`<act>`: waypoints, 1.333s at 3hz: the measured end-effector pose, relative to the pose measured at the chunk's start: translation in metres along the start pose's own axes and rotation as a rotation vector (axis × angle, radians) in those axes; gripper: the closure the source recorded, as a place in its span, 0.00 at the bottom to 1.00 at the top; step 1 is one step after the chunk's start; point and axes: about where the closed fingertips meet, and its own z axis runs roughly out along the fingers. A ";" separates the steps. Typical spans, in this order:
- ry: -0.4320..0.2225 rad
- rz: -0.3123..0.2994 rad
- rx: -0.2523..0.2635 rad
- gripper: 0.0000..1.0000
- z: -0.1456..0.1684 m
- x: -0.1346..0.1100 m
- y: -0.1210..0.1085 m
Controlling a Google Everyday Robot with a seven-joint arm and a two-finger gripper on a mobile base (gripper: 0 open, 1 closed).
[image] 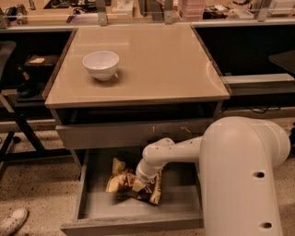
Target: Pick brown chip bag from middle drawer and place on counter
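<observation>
The brown chip bag lies crumpled on the grey floor of the open middle drawer, left of centre. My arm reaches down from the right into the drawer. My gripper sits at the bag's middle, right on top of it, and the white wrist hides its tip. The beige counter is above, with a white bowl at its left.
The closed upper drawer front with pale scratch marks overhangs the back of the open drawer. A cluttered bench with metal posts runs behind the counter. A dark stand and a white shoe are at the left.
</observation>
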 end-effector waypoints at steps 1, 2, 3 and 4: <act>-0.004 -0.009 -0.006 0.87 -0.003 -0.002 0.003; -0.015 -0.024 0.005 1.00 -0.029 -0.008 0.015; -0.006 -0.023 0.046 1.00 -0.073 -0.013 0.031; 0.028 -0.007 0.084 1.00 -0.120 -0.011 0.054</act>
